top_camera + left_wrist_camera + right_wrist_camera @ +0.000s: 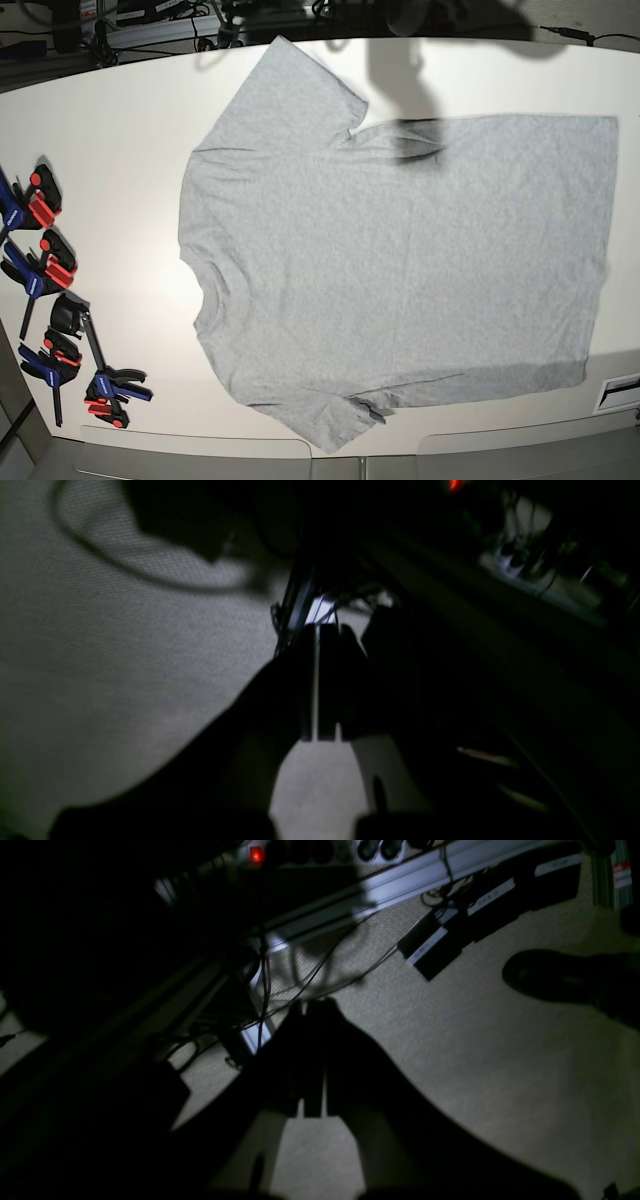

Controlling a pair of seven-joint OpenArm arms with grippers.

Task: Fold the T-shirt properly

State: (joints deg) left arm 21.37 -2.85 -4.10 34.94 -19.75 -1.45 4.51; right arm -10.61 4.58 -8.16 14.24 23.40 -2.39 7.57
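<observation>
T-shirt (pixel 400 270) flat on table (pixel 120 200), plain side up; both end effectors nearly closed, empty

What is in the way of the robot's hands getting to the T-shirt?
Nothing visible lies on the T-shirt; it is spread flat on the white table. The clamps sit apart from it by the table's edge. Neither arm shows in the base view; the wrist cameras see floor, cables and other gear.

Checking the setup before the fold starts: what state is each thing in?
T-shirt: spread flat, unfolded, plain side up.
Clamps: lying left of the shirt, apart from it.
Left gripper: shut, over floor.
Right gripper: shut, over floor.
</observation>
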